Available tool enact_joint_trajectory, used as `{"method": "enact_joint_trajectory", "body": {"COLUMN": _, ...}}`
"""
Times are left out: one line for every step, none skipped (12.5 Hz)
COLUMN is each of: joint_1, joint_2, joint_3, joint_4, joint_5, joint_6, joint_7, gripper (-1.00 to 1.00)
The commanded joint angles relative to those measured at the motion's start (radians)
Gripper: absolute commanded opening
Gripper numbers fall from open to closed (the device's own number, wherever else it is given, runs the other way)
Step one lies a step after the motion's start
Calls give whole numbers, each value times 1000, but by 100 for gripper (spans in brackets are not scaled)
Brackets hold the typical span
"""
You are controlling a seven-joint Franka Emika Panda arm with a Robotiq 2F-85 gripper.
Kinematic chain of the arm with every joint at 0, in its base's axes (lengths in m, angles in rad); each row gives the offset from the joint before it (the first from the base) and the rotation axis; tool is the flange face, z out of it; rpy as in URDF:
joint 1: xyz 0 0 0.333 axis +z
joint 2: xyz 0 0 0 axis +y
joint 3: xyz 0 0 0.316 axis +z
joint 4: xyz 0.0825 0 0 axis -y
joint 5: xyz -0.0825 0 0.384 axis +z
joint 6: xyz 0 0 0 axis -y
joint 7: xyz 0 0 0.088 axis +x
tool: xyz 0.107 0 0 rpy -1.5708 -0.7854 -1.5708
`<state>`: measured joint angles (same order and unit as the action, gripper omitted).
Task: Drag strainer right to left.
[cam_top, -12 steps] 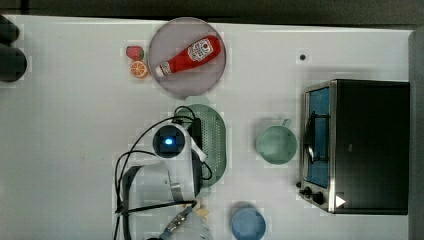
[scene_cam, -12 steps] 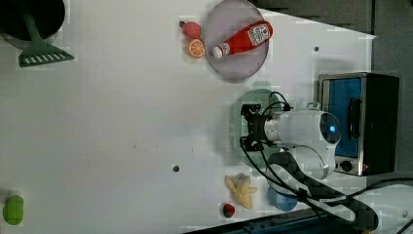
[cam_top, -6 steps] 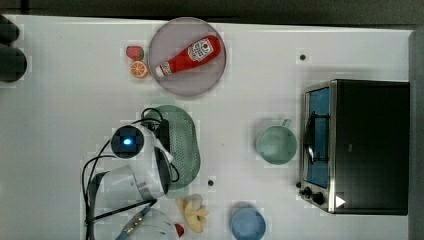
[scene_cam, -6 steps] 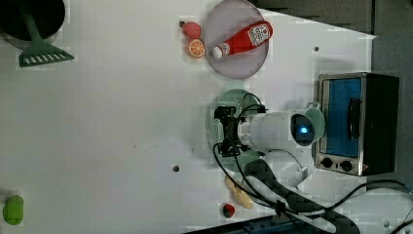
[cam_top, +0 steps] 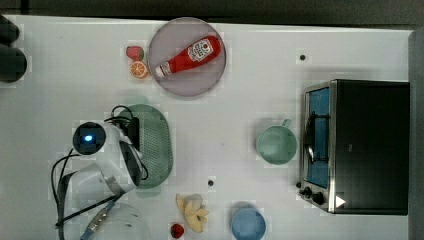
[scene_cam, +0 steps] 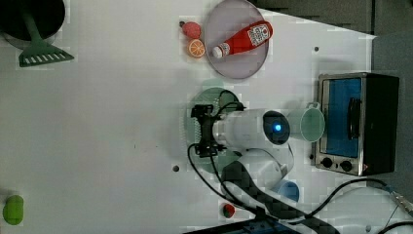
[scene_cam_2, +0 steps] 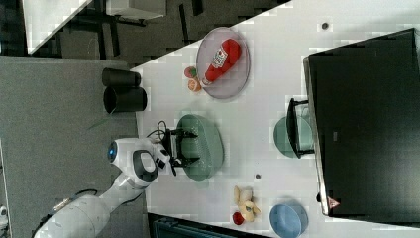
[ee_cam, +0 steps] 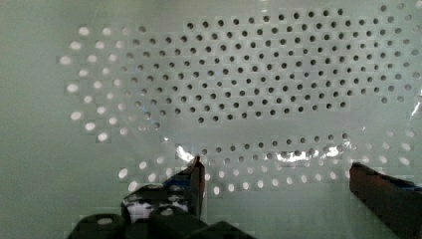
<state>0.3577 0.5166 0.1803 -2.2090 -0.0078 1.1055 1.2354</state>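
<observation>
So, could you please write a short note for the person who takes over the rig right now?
Claw: open, fingers spread wide, down inside the strainer.
Strainer: on the table, in the top view left of the cup and below the plate with the ketchup bottle.
Done: strainer has been dragged well toward the top view's left, away from the cup, over the last second.
Left: judge if it is far enough; if so, lift the claw straight out.

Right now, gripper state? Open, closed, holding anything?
Gripper: open, fingers spread apart down inside the strainer, pressing in it rather than pinching it.
</observation>
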Motion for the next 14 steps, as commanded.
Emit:
{"method": "enact_joint_trajectory", "body": {"joint_1": 67, "joint_2": 23, "joint_3": -11, "joint_4": 58, "joint_5": 23, "joint_6": -11, "joint_7": 81, "gripper": 100}}
{"method": "enact_joint_trajectory", "body": {"joint_1": 81, "joint_2": 33, "joint_3": -11, "joint_4": 73, "joint_5": 39, "joint_6": -11, "joint_7": 84, "gripper": 100}}
{"method": "enact_joint_trajectory", "body": {"joint_1": 95, "joint_2": 43, "joint_3": -10, "joint_4": 91, "joint_5": 51, "joint_6": -11, "joint_7": 86, "gripper": 100}}
{"method": "enact_joint_trajectory", "body": {"joint_1": 107, "joint_2": 55, "joint_3": -11, "joint_4": 109, "joint_5": 65, "joint_6": -11, "joint_7": 86, "gripper": 100}}
{"method": "enact_joint_trajectory", "body": {"joint_1": 119, "joint_2": 66, "joint_3": -10, "joint_4": 126, "joint_5": 76, "joint_6": -11, "joint_7": 86, "gripper": 100}}
{"method": "enact_joint_trajectory", "body": {"joint_1": 130, "joint_2": 77, "joint_3": -10, "joint_4": 143, "joint_5": 88, "joint_6": -11, "joint_7": 87, "gripper": 100}}
{"method": "enact_joint_trajectory", "body": {"joint_1": 140, "joint_2": 87, "joint_3": -11, "joint_4": 161, "joint_5": 102, "joint_6": -11, "joint_7": 89, "gripper": 100}}
{"method": "enact_joint_trajectory", "body": {"joint_1": 149, "joint_2": 98, "joint_3": -11, "joint_4": 177, "joint_5": 115, "joint_6": -11, "joint_7": 90, "gripper": 100}}
{"method": "enact_joint_trajectory", "body": {"joint_1": 159, "joint_2": 107, "joint_3": -11, "joint_4": 191, "joint_5": 125, "joint_6": -9, "joint_7": 90, "gripper": 100}}
{"method": "enact_joint_trajectory", "body": {"joint_1": 166, "joint_2": 113, "joint_3": -11, "joint_4": 205, "joint_5": 125, "joint_6": -10, "joint_7": 91, "gripper": 100}}
{"method": "enact_joint_trajectory", "body": {"joint_1": 174, "joint_2": 120, "joint_3": -10, "joint_4": 215, "joint_5": 126, "joint_6": -10, "joint_7": 92, "gripper": 100}}
{"method": "enact_joint_trajectory", "body": {"joint_1": 180, "joint_2": 127, "joint_3": -11, "joint_4": 226, "joint_5": 126, "joint_6": -9, "joint_7": 93, "gripper": 100}}
{"method": "enact_joint_trajectory", "body": {"joint_1": 187, "joint_2": 132, "joint_3": -11, "joint_4": 235, "joint_5": 135, "joint_6": -9, "joint_7": 106, "gripper": 100}}
{"method": "enact_joint_trajectory", "body": {"joint_1": 195, "joint_2": 138, "joint_3": -11, "joint_4": 246, "joint_5": 151, "joint_6": -8, "joint_7": 133, "gripper": 100}}
